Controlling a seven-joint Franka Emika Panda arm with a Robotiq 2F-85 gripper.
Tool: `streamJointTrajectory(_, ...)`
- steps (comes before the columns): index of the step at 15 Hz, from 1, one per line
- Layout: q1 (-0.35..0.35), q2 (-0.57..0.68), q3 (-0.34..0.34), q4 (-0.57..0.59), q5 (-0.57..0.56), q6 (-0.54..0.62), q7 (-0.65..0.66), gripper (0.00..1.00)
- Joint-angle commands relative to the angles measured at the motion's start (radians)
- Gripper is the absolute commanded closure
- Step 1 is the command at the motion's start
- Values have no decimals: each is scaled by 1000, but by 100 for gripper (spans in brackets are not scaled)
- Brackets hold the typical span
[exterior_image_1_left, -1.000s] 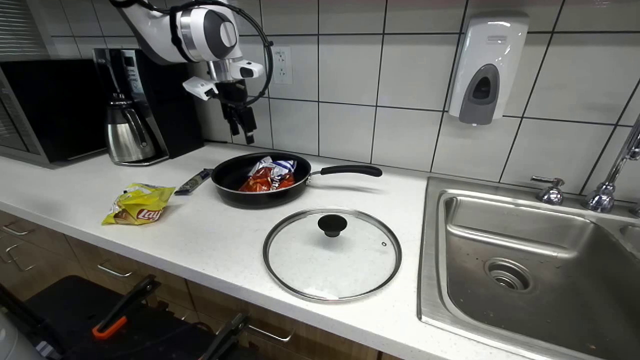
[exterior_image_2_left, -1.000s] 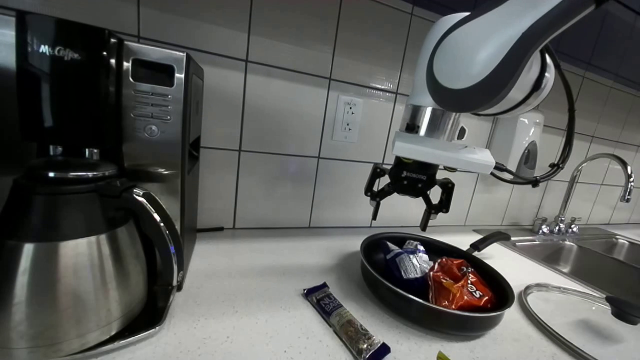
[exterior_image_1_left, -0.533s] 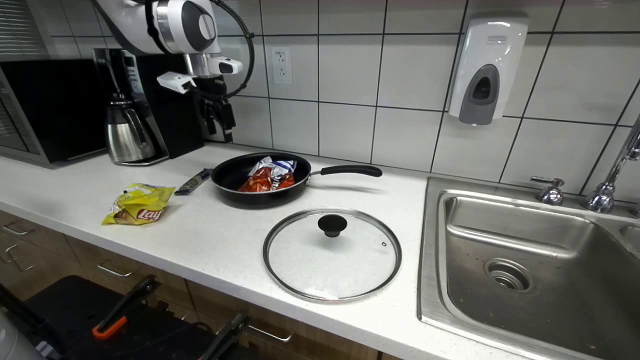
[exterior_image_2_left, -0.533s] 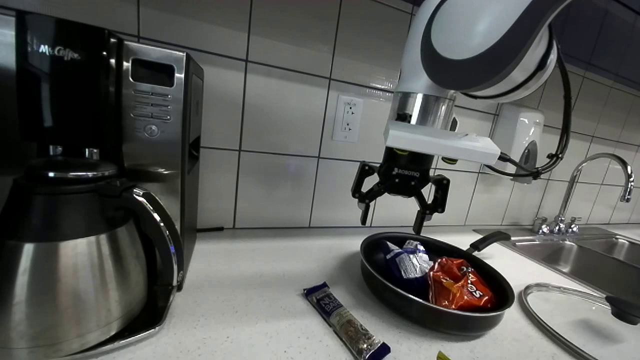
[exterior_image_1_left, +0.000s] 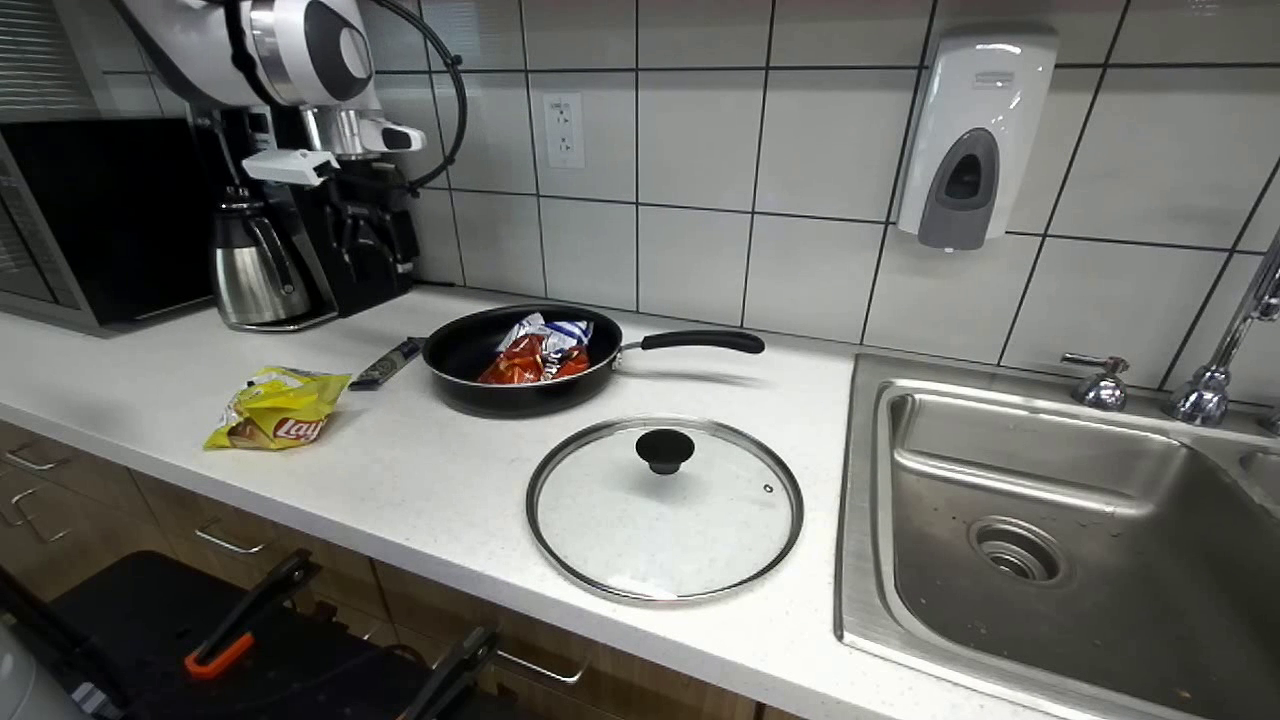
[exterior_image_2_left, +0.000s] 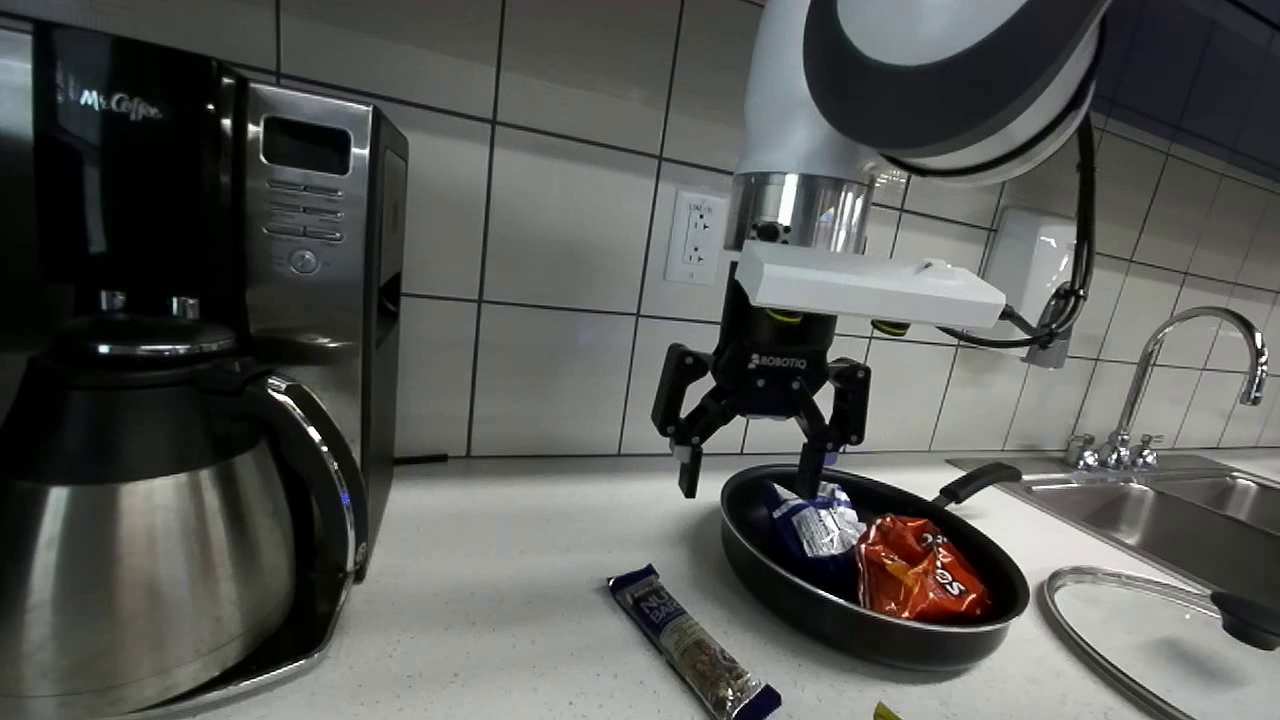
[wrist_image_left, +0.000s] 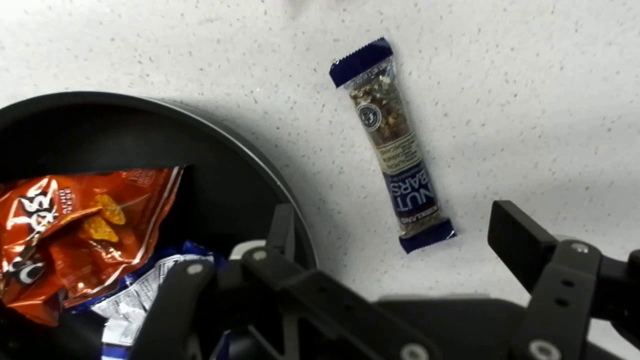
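Note:
My gripper (exterior_image_2_left: 750, 480) is open and empty, above the counter beside the black pan (exterior_image_2_left: 850, 635). In the wrist view the gripper (wrist_image_left: 395, 227) has one fingertip over the pan's rim and the other over the counter. A nut bar (wrist_image_left: 395, 150) in a blue and clear wrapper lies flat on the counter; its near end appears between the fingers, below them. It also shows in both exterior views (exterior_image_1_left: 388, 364) (exterior_image_2_left: 690, 640). The pan holds a crumpled orange-red chip bag (exterior_image_2_left: 920, 570) and a blue and white bag (exterior_image_2_left: 820, 525).
A yellow Lay's bag (exterior_image_1_left: 280, 408) lies near the nut bar. A glass lid (exterior_image_1_left: 665, 540) with a black knob lies in front of the pan, before the sink (exterior_image_1_left: 1020, 480). A coffee maker (exterior_image_2_left: 320, 200) with a steel carafe (exterior_image_2_left: 150, 560) and a microwave (exterior_image_1_left: 110, 210) stand on the pan's other side.
The gripper has moved toward the coffee maker's side, from above the pan to beside its rim. It stays open. The pan, bags, lid and nut bar have not moved.

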Motion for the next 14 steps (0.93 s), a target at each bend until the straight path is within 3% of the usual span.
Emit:
streamJointTrajectory(1, 10, -29, 40, -29, -14, -17, -109, 0)
streamJointTrajectory(8, -15, -24, 128, -48, 73, -32, -456, 0)
streamJointTrajectory(14, -30, -26, 163, -71, 115, -122, -723, 0)
